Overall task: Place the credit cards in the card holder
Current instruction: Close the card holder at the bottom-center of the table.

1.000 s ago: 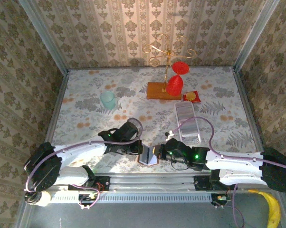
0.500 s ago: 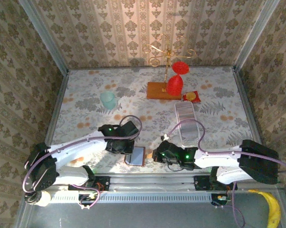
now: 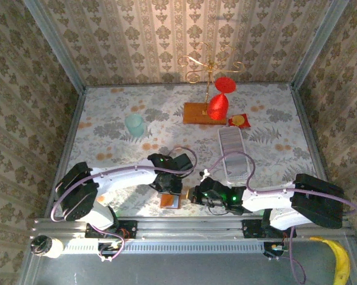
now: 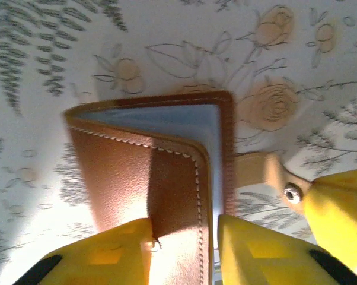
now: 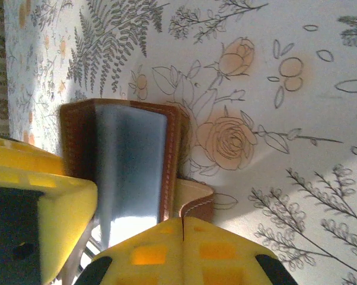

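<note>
The card holder (image 3: 169,202), an orange-brown leather wallet, lies folded near the table's front edge, with grey pockets showing at its fold (image 4: 166,122). My left gripper (image 4: 184,228) hangs over it with its jaws apart, straddling the top cover. My right gripper (image 5: 183,221) is shut on the card holder's strap (image 5: 197,203), just right of the wallet (image 5: 131,160). In the top view, the left gripper (image 3: 169,189) and the right gripper (image 3: 194,195) flank the wallet. The credit cards (image 3: 230,141) stand as a pale edge-on row farther back on the right.
The cards sit in a long white tray (image 3: 238,172) behind my right arm. A wooden stand base (image 3: 196,114) with a gold rack and red ornaments (image 3: 217,107) stands at the back. A red-and-yellow packet (image 3: 239,120) lies beside it. A teal cup (image 3: 134,123) sits back left.
The card holder went from held up open, to lying with its grey inside up, to folded orange side up. The left gripper moved over it and its jaws parted.
</note>
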Robot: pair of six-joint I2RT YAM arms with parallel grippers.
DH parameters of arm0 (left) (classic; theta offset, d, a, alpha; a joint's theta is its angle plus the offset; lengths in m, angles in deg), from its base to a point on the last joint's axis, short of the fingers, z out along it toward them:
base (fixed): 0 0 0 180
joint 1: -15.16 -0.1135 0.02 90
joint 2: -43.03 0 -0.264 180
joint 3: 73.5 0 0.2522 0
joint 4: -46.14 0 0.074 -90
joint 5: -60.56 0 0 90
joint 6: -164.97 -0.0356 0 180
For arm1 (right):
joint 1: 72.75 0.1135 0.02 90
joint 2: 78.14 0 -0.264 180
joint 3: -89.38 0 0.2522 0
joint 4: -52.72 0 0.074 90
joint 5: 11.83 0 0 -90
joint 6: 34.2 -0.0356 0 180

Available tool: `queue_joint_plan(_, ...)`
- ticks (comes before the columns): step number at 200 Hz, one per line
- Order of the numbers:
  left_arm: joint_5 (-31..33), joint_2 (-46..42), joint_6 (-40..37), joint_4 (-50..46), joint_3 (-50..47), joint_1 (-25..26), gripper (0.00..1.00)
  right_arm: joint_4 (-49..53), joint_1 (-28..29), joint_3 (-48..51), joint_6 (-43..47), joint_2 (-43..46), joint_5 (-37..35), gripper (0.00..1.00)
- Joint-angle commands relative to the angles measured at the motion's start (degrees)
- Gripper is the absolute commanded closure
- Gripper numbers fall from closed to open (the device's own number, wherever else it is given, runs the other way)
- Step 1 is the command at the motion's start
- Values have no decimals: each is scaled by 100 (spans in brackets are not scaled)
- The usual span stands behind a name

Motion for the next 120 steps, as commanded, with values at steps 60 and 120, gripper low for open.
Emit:
queue_joint_plan(60,-785,-292,410,1596,-860,-442,63,428,38,210,120,432,-164,100)
queue_joint_plan(120,-538,-2175,680,2128,-2115,-541,78,648,36,-62,254,457,-138,100)
